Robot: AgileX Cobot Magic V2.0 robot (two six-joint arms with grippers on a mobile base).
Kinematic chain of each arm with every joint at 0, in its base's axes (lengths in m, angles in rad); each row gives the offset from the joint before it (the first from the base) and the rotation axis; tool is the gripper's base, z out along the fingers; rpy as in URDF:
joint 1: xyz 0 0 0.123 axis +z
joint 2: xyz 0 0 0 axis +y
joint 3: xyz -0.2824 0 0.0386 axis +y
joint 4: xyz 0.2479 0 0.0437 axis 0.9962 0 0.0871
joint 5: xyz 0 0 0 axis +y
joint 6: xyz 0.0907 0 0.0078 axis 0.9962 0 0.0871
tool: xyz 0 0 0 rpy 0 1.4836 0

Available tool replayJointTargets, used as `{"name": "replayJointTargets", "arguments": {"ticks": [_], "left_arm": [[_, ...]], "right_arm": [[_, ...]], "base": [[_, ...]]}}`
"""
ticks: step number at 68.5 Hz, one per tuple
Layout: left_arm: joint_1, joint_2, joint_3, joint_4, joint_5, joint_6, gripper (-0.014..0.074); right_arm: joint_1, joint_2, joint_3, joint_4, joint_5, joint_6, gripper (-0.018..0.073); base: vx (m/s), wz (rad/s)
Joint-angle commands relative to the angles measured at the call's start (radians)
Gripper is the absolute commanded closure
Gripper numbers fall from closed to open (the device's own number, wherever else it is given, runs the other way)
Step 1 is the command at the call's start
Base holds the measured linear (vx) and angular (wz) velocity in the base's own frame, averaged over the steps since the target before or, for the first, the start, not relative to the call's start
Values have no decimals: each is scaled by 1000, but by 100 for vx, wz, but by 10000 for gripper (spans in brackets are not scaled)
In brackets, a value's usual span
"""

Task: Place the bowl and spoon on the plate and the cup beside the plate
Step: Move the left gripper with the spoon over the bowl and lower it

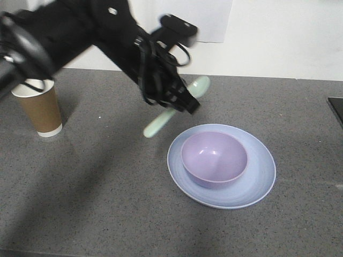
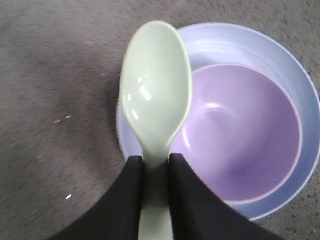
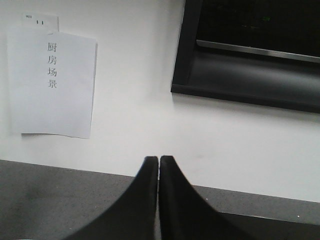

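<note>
The left fingers [image 2: 131, 195] were clamped on the handle of the mint-green spoon [image 2: 156, 85]. They held it tilted in the air, at about 11 o'clock from the light blue plate [image 1: 257, 182] in the front view. The lavender bowl [image 1: 214, 158] sat on the plate. The brown paper cup [image 1: 42, 110] stood upright on the grey table [image 1: 107, 203], well apart at the plate's 9 o'clock. The right fingers [image 3: 147, 200] were pressed together, facing a white wall [image 3: 140, 125].

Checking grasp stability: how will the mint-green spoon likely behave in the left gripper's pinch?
Probably stiff: the spoon juts out straight though the left gripper pinches only its handle. Its glossy surface looks slippery, so it may pivot. Likely light, being small.
</note>
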Motion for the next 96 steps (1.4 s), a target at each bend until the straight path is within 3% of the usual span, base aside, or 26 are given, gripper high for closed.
{"name": "replayJointTargets", "arguments": {"ticks": [1, 18, 66, 96], "left_arm": [[-49, -1, -76, 28, 1, -6, 593], [-125, 51, -86, 125, 39, -40, 590], [-164, 65, -24, 132, 46, -80, 429], [-164, 59, -24, 134, 44, -99, 393]], "right_arm": [[-5, 1, 21, -30, -118, 4, 568], [-2, 2, 52, -29, -144, 5, 568], [-2, 2, 52, 5, -142, 8, 568], [-2, 2, 52, 6, -142, 8, 568]], "base": [[0, 0], [0, 0], [0, 0], [0, 0]]}}
